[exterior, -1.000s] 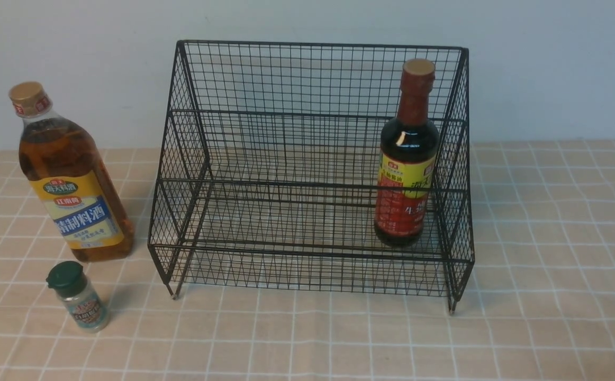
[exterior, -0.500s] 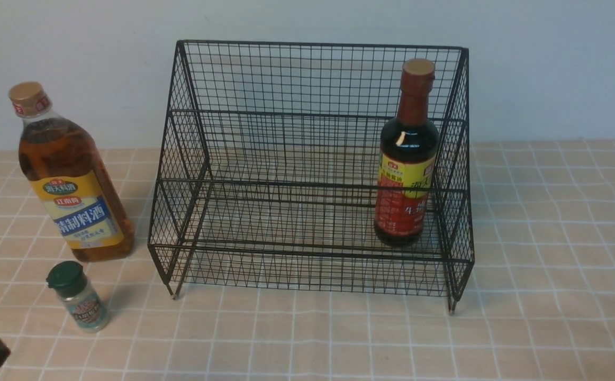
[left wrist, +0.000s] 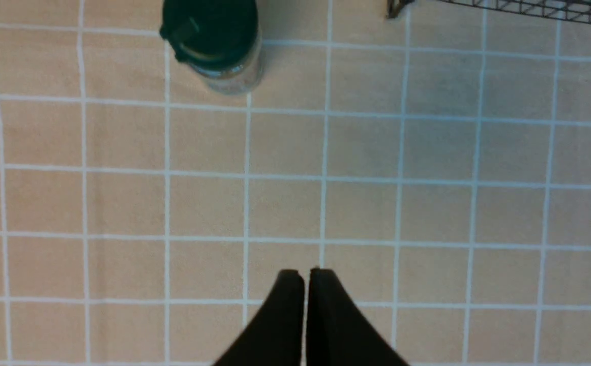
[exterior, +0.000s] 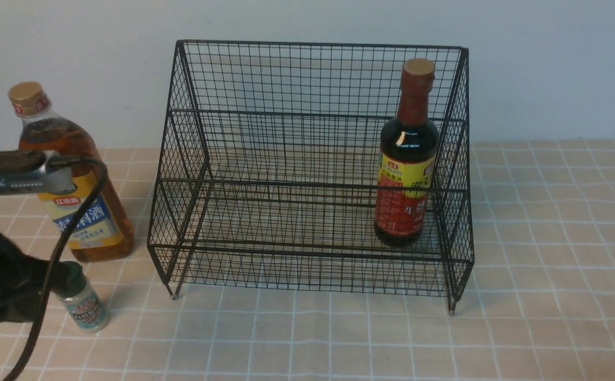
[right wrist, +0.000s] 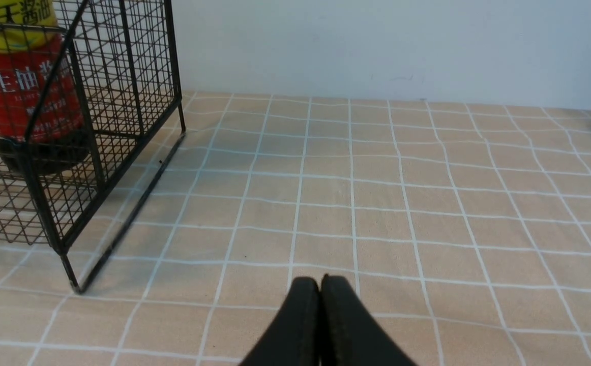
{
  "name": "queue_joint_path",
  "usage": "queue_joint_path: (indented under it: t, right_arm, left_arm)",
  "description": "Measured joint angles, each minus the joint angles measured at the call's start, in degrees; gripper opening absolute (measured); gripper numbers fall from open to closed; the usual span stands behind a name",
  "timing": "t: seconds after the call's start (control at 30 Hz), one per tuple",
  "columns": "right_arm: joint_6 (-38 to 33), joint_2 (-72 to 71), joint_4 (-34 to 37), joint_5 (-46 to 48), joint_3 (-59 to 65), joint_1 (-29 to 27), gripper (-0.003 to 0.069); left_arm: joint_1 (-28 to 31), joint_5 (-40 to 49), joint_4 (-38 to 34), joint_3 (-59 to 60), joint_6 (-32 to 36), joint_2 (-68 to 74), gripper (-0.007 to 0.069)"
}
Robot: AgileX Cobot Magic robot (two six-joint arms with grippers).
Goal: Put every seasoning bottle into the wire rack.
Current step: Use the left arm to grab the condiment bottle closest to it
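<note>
The black wire rack [exterior: 307, 79] stands mid-table. The dark sauce bottle [exterior: 407, 159] stands upright on its lower step at the right end, and it also shows in the right wrist view [right wrist: 26, 91]. The amber bottle [exterior: 93, 227] stands left of the rack. The tiny green-capped shaker [exterior: 86, 309] stands in front of it. My left arm [exterior: 6, 280] covers part of both. My left gripper [left wrist: 305, 272] is shut and empty above the cloth, short of the shaker [left wrist: 214, 46]. My right gripper [right wrist: 320, 278] is shut and empty, right of the rack [right wrist: 122, 76].
A beige checked cloth [exterior: 551, 264] covers the table. A pale wall [exterior: 551, 63] rises right behind the rack. A cable [exterior: 53, 264] hangs from my left arm in front of the amber bottle. One rack foot [left wrist: 394, 10] shows in the left wrist view.
My left arm has come in from the left edge and moved up and right; it now covers part of the amber bottle and the shaker's cap. The bottles and rack have not moved.
</note>
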Motion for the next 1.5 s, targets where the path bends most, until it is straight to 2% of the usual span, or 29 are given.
queue_joint_path:
  t: [0.17, 0.3, 0.4, 0.43, 0.47, 0.5, 0.53, 0.57, 0.6, 0.63, 0.67, 0.73, 0.83, 1.23, 1.3, 1.37, 1.47, 1.5]
  right_arm:
    - [0.0, 0.0, 0.0, 0.0, 0.0, 0.0, -0.0012]
    - [0.0, 0.0, 0.0, 0.0, 0.0, 0.0, -0.0012]
    - [0.0, 0.0, 0.0, 0.0, 0.0, 0.0, -0.0012]
    - [0.0, 0.0, 0.0, 0.0, 0.0, 0.0, -0.0012]
    - [0.1, 0.0, 0.0, 0.0, 0.0, 0.0, -0.0012]
    - [0.1, 0.0, 0.0, 0.0, 0.0, 0.0, -0.0012]
    - [0.1, 0.0, 0.0, 0.0, 0.0, 0.0, -0.0012]
    - [0.2, 0.0, 0.0, 0.0, 0.0, 0.0, -0.0012]
    - [0.3, 0.0, 0.0, 0.0, 0.0, 0.0, -0.0012]
    - [0.3, 0.0, 0.0, 0.0, 0.0, 0.0, -0.0012]
    - [0.3, 0.0, 0.0, 0.0, 0.0, 0.0, -0.0012]
    - [0.3, 0.0, 0.0, 0.0, 0.0, 0.0, -0.0012]
    - [0.3, 0.0, 0.0, 0.0, 0.0, 0.0, -0.0012]
    - [0.3, 0.0, 0.0, -0.1, 0.0, 0.0, -0.0012]
    - [0.3, 0.0, 0.0, -0.1, 0.0, 0.0, -0.0012]
    - [0.3, 0.0, 0.0, -0.1, 0.0, 0.0, -0.0012]
    - [0.3, 0.0, 0.0, -0.1, 0.0, 0.0, -0.0012]
    - [0.3, 0.0, 0.0, -0.1, 0.0, 0.0, -0.0012]
  left_arm:
    - [0.0, -2.4, 2.3, -2.4, 3.3, 6.6, 0.0006]
    - [0.0, -6.2, 2.6, -2.7, 6.5, 9.4, 0.0062]
    - [0.0, -9.6, 3.2, -2.7, 8.4, 11.3, 0.0183]
    - [0.0, -10.0, 3.2, -2.7, 8.4, 11.5, 0.0192]
    - [0.0, -11.3, 4.0, -2.7, 8.3, 12.1, 0.0267]
    - [0.0, -12.1, 4.4, -2.7, 8.3, 12.4, 0.0316]
    - [0.0, -12.4, 4.7, -2.7, 8.3, 12.6, 0.0326]
    - [0.0, -13.6, 5.6, -2.7, 8.3, 13.1, 0.0402]
    - [0.0, -14.2, 6.0, -2.7, 8.3, 13.5, 0.0445]
    - [0.0, -14.4, 6.1, -2.7, 8.3, 13.6, 0.0461]
    - [0.0, -15.5, 6.5, -2.7, 8.3, 14.1, 0.0514]
    - [0.0, -16.6, 6.5, -2.7, 8.3, 14.9, 0.0553]
    - [0.0, -17.2, 6.5, -2.7, 8.3, 16.5, 0.0572]
    - [0.0, -18.4, 6.5, -2.7, 8.1, 24.4, 0.0568]
    - [0.0, -18.4, 6.5, -2.7, 7.8, 24.9, 0.0537]
    - [0.0, -18.7, 6.7, -2.8, 7.8, 25.1, 0.0473]
    - [0.0, -19.3, 6.9, -2.8, 7.8, 25.1, 0.0328]
    - [0.0, -19.3, 6.9, -2.9, 7.8, 25.1, 0.033]
